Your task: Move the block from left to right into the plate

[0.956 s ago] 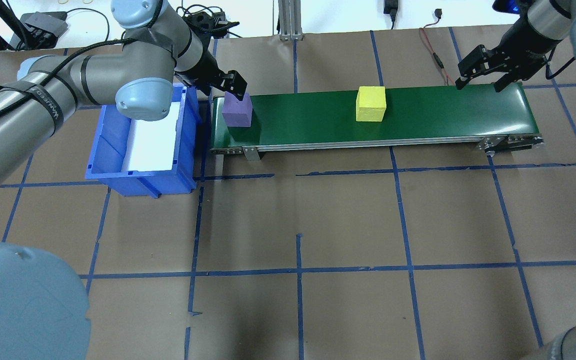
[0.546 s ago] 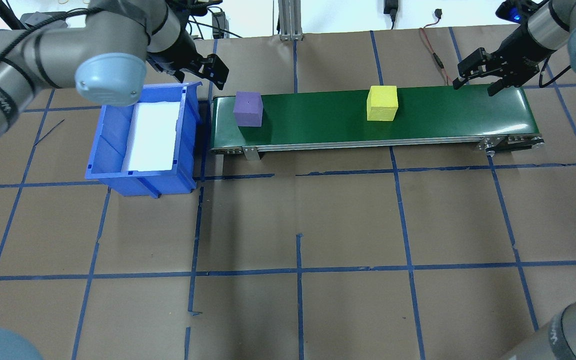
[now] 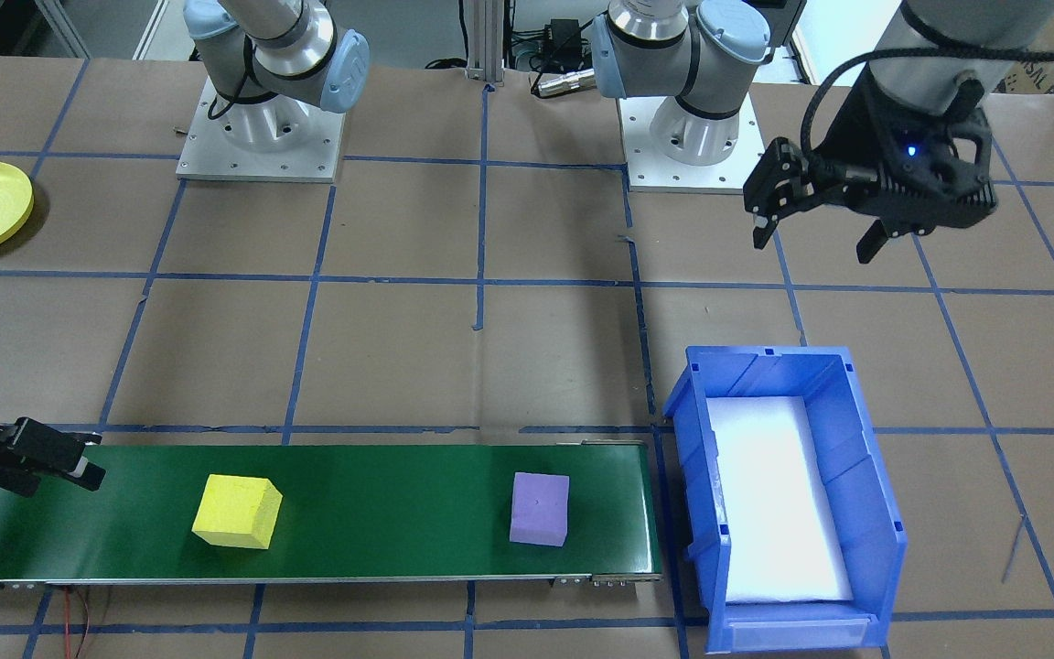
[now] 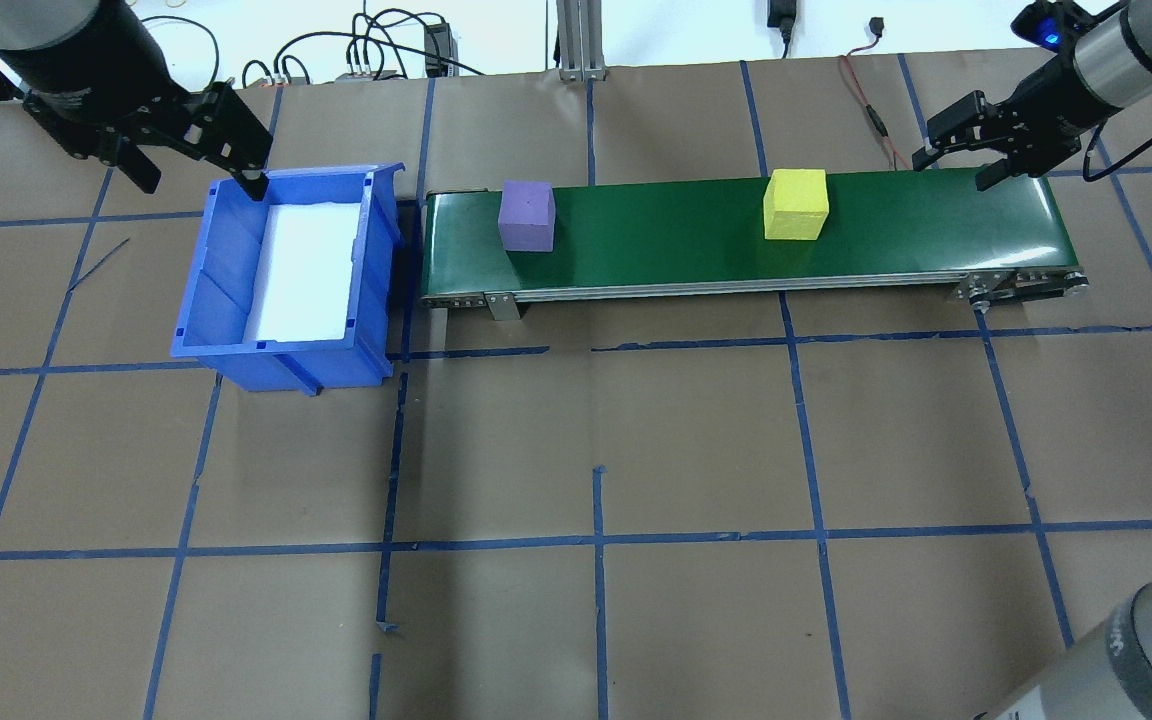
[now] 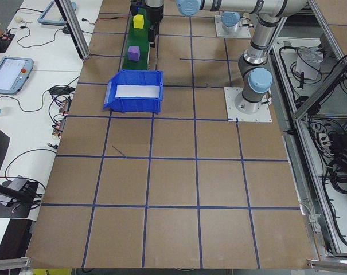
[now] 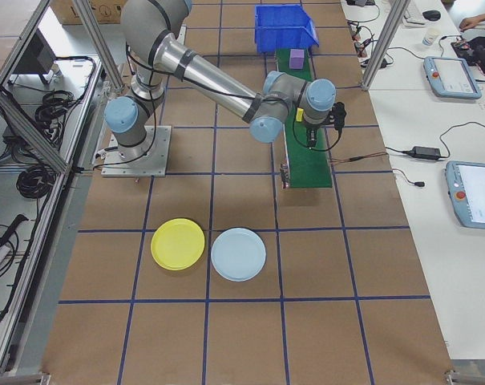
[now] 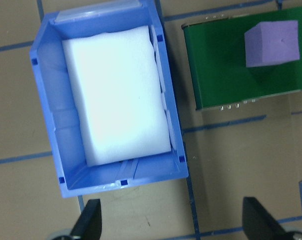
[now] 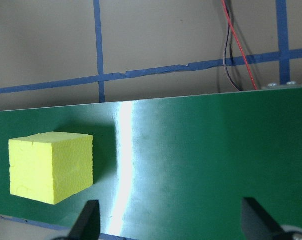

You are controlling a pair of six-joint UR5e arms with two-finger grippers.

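Purple block near the bin end of the green conveyor belt, yellow block farther along toward the right gripper, which hovers empty at the belt's far end with fingers spread. Left gripper likewise spread and empty, raised beside the blue bin. Yellow plate and light blue plate side by side on the table, well apart from the belt.

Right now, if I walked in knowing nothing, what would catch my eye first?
Probably the long green belt with two foam cubes riding on it: a purple block near its left end and a yellow block further right. Beside that left end sits a bright blue bin lined with white foam.
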